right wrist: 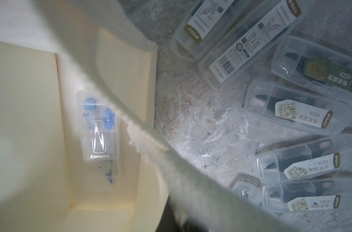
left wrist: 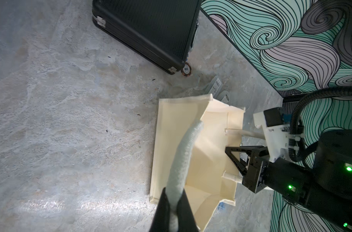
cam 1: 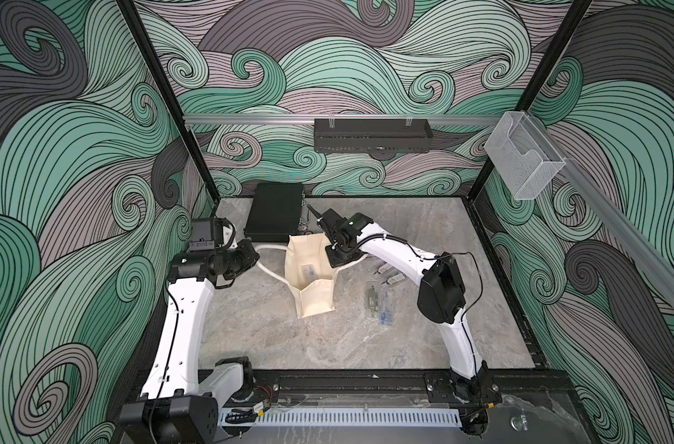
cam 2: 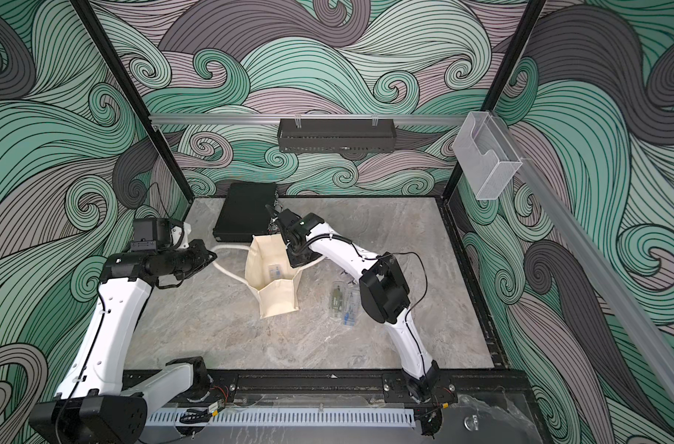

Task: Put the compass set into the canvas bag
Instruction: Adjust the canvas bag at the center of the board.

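Observation:
The cream canvas bag [cam 1: 316,303] [cam 2: 278,303] stands open-mouthed on the table's middle. One compass set [right wrist: 99,128], in a clear case with blue parts, lies inside on the bag's bottom [cam 1: 310,273]. My left gripper [left wrist: 174,192] [cam 1: 255,255] is shut on the bag's left handle [left wrist: 185,152], pulling it to the left. My right gripper [right wrist: 181,223] [cam 1: 333,261] sits at the bag's right rim. It is shut on the other handle [right wrist: 143,136], which runs across the right wrist view into its jaws. Several more compass sets [cam 1: 381,303] [right wrist: 295,114] lie on the table right of the bag.
A flat black hard case [cam 1: 274,211] [left wrist: 147,30] lies behind the bag near the back wall, a poker chip [left wrist: 186,69] at its corner. The patterned enclosure walls close in at the back and sides. Bare marbled table [cam 1: 274,338] lies in front of the bag.

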Robot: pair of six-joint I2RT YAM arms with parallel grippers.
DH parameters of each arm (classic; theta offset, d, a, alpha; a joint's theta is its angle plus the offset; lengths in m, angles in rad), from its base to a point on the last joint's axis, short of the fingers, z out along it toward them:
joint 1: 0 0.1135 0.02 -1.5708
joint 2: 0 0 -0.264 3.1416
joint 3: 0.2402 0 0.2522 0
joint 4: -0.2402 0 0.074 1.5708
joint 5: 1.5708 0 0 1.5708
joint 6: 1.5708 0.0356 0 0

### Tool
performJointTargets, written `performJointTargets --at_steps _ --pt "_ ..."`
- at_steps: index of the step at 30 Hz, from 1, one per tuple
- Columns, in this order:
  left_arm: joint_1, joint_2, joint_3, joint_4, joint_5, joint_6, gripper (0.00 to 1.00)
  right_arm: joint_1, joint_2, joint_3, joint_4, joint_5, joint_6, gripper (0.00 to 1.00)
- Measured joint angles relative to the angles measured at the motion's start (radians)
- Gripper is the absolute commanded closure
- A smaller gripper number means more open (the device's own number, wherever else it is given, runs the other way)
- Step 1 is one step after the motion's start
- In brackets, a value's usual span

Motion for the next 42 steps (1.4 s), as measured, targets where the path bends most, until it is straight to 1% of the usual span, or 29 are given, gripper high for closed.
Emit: performJointTargets --at_steps 3,6,10,11,12,19,23,26,29,30,32,34,36,42 --pt "0.01 0.0 -0.011 0.002 0.035 0.012 1.0 -0.005 0.0 0.001 0.008 -0.015 0.001 0.9" --pt "0.013 0.0 -0.039 0.027 0.089 0.008 1.0 -0.006 0.0 0.008 0.007 -0.033 0.001 0.83" --pt "0.0 0.0 -0.081 0.058 0.143 -0.018 1.0 -0.004 0.0 0.029 0.006 -0.055 -0.004 0.7" --pt "-0.006 0.0 -0.086 0.064 0.149 -0.025 1.0 -0.002 0.0 0.037 0.003 -0.061 -0.007 0.66" --pt "-0.016 0.0 -0.089 0.073 0.154 -0.032 1.0 0.003 0.0 0.043 0.004 -0.065 -0.011 0.59" --pt "-0.083 -0.015 -0.091 0.131 0.167 -0.079 1.0 0.032 -0.008 0.08 0.009 -0.089 -0.037 0.34" --pt "-0.114 -0.015 -0.091 0.15 0.164 -0.095 1.0 0.056 -0.039 0.08 0.014 -0.091 -0.054 0.25" --pt "-0.122 -0.015 -0.091 0.154 0.159 -0.103 1.0 0.071 -0.089 0.066 0.034 -0.094 -0.062 0.16" --pt "-0.126 -0.015 -0.091 0.154 0.15 -0.108 1.0 0.074 -0.158 0.044 0.052 -0.093 -0.069 0.14" --pt "-0.126 -0.015 -0.091 0.154 0.147 -0.11 1.0 0.074 -0.18 0.042 0.056 -0.093 -0.072 0.1" --pt "-0.126 -0.016 -0.091 0.154 0.143 -0.113 0.99 0.072 -0.212 0.042 0.067 -0.093 -0.076 0.09" --pt "-0.132 -0.018 -0.091 0.154 0.136 -0.115 0.96 0.071 -0.236 0.041 0.079 -0.094 -0.082 0.05" --pt "-0.143 -0.018 -0.091 0.155 0.121 -0.116 0.94 0.069 -0.25 0.032 0.092 -0.094 -0.091 0.04" --pt "-0.19 -0.002 -0.088 0.158 0.09 -0.116 0.95 0.061 -0.252 -0.032 0.109 -0.107 -0.097 0.05"
